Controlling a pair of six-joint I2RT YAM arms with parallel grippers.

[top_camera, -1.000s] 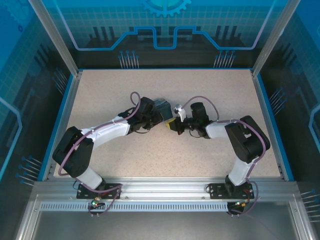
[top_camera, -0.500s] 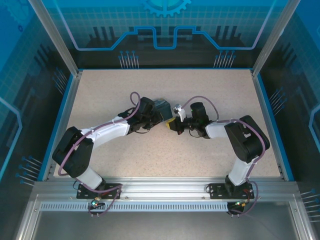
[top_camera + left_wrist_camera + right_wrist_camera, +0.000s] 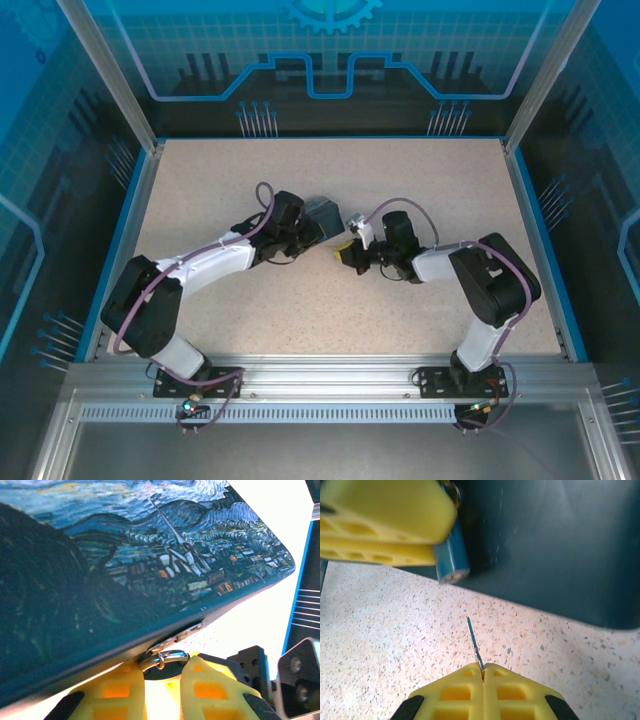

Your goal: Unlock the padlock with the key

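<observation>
The padlock (image 3: 451, 563) is clamped in the jaws of the left gripper (image 3: 164, 674), its blue body sticking out. The key (image 3: 472, 634), pinched between the closed jaws of the right gripper (image 3: 482, 669), points toward it without touching.

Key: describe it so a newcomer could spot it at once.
In the right wrist view, start at the dark box across the top, then drop to the speckled table. The key is the thin bluish sliver pinched by the yellow right hand, far slimmer than the stubby blue padlock above.
</observation>
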